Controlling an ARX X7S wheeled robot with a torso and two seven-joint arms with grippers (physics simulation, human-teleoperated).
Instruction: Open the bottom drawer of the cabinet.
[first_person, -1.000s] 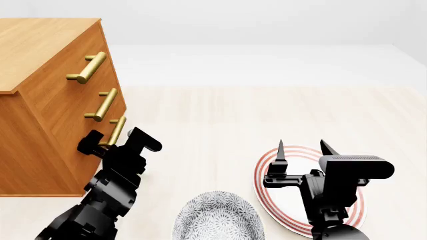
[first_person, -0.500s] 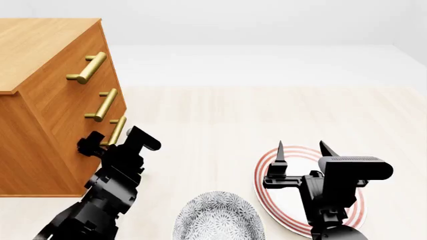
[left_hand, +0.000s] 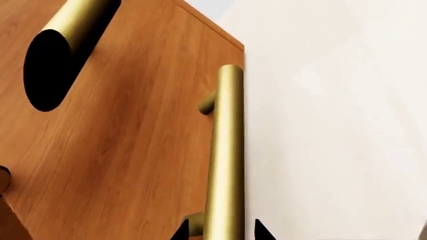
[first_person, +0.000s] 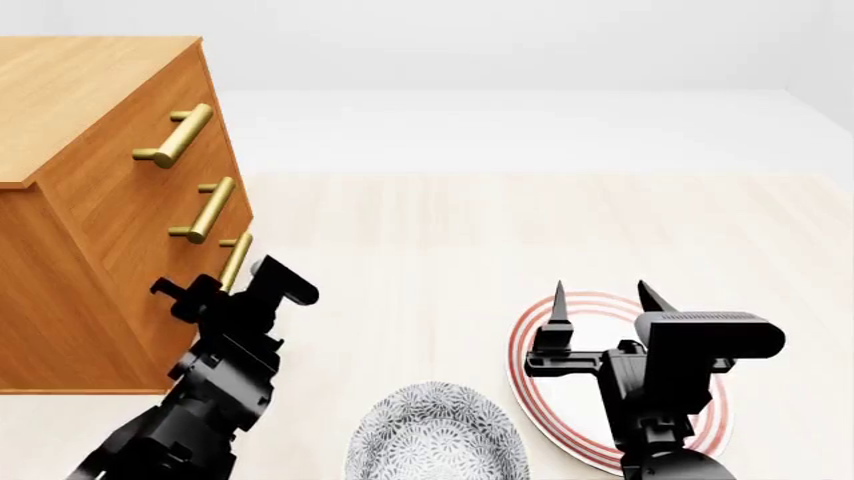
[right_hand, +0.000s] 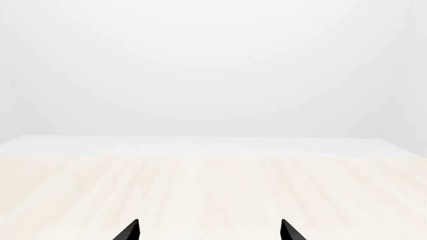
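Note:
The cabinet (first_person: 94, 120) stands at the left, its three drawers each with a brass bar handle. The bottom drawer (first_person: 144, 325) is flush with the two above. My left gripper (first_person: 227, 285) is open at this drawer's handle (first_person: 236, 258). In the left wrist view the handle (left_hand: 225, 160) runs between the two fingertips (left_hand: 181, 234), with a small gap on each side. The drawer front (left_hand: 133, 165) lies just behind it. My right gripper (first_person: 601, 300) is open and holds nothing. It hovers over the floor, and its wrist view shows only bare floor between the right gripper (right_hand: 210, 230) tips.
A white plate with red rings (first_person: 534, 390) lies on the floor under the right arm. A grey patterned bowl (first_person: 434, 435) sits at the bottom centre between the arms. The middle drawer's handle (left_hand: 67, 40) is close beside the left gripper.
My left gripper has edged in toward the cabinet front, so its fingers now reach further around the bottom handle. The right arm has barely shifted.

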